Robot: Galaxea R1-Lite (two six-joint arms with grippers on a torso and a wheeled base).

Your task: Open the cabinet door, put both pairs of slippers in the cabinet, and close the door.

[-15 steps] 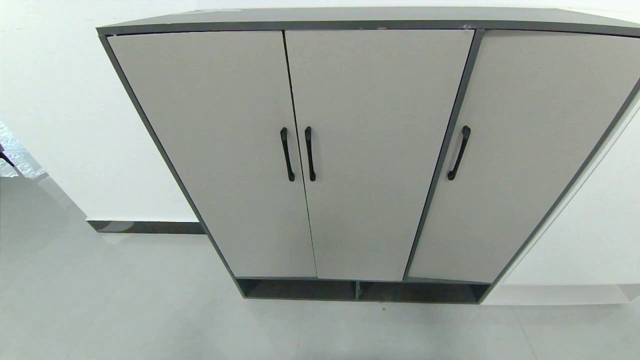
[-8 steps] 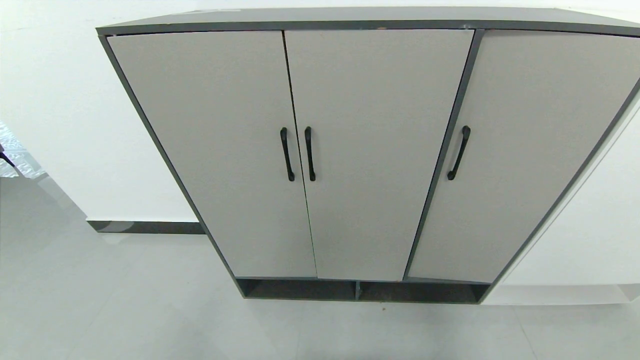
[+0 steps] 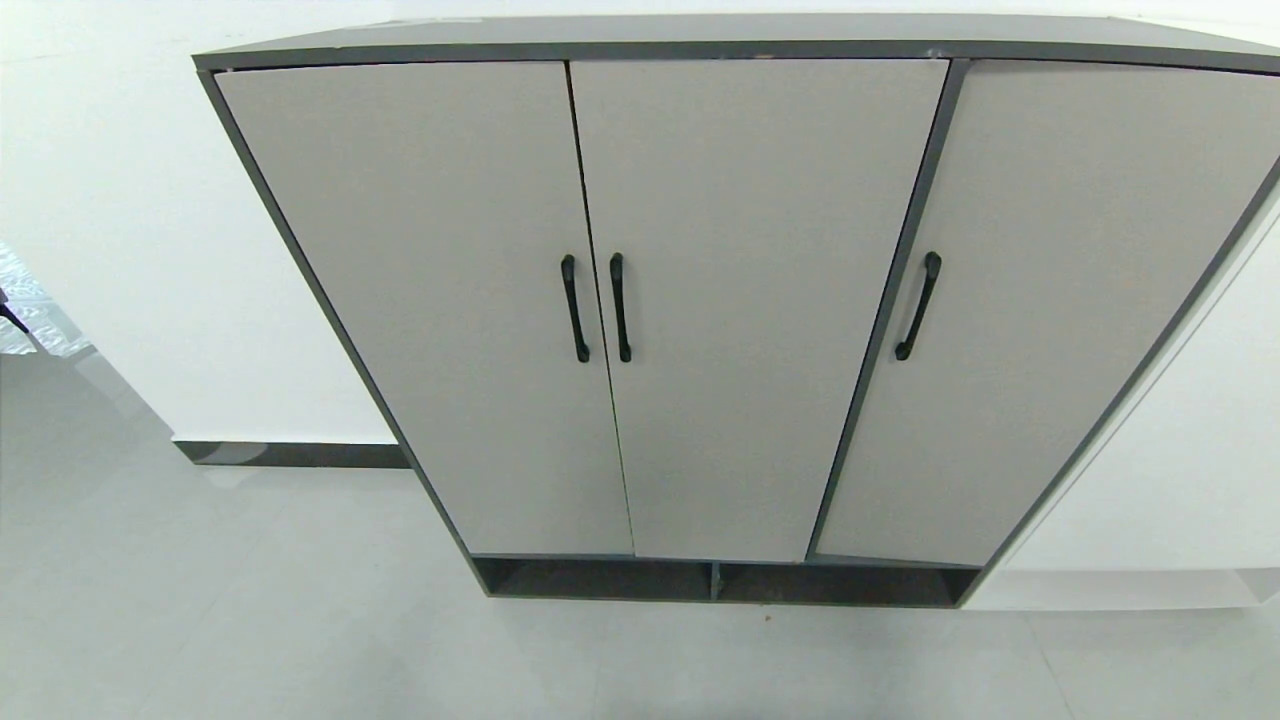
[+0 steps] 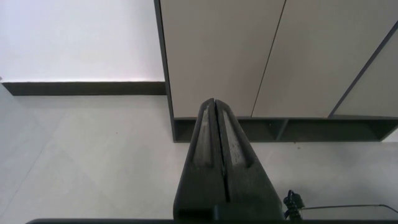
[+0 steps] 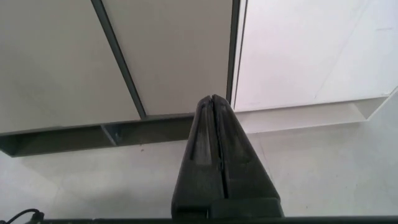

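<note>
Cabinet [image 3: 700, 35] is dead ahead against the white wall [image 3: 100, 200]. Grey top, dark frame.

3 grey doors, all shut: left door [image 3: 430, 300], middle door [image 3: 740, 300], right door [image 3: 1060, 300]. Left and middle meet at a thin seam. A dark frame post sits between middle and right.

3 black bar handles, roughly upright, around mid height:
- Left handle [image 3: 574, 308] is on the left door's right edge.
- Middle handle [image 3: 620, 308] is just across the seam on the middle door's left edge. These 2 sit side by side, not touching.
- Right handle [image 3: 918, 306] is on the right door's left edge, just right of the post.

Below the doors is an open low shelf, split by a divider into 2 bays: left bay [image 3: 595, 580] and right bay [image 3: 840, 585]. Both are dark inside.

Cabinet stands on a glossy grey floor [image 3: 250, 600]. A dark baseboard [image 3: 290, 455] runs along the wall left of it. A white unit [image 3: 1180, 480] butts against its right side.

Left claw [image 4: 214, 102]: fingers pressed together, pinching nothing. It hangs above the floor, near the cabinet's lower left corner, apart from it.

Right claw [image 5: 213, 98]: also pressed together, pinching nothing. It hangs above the floor near the lower right corner, where cabinet meets white unit, apart from both.
</note>
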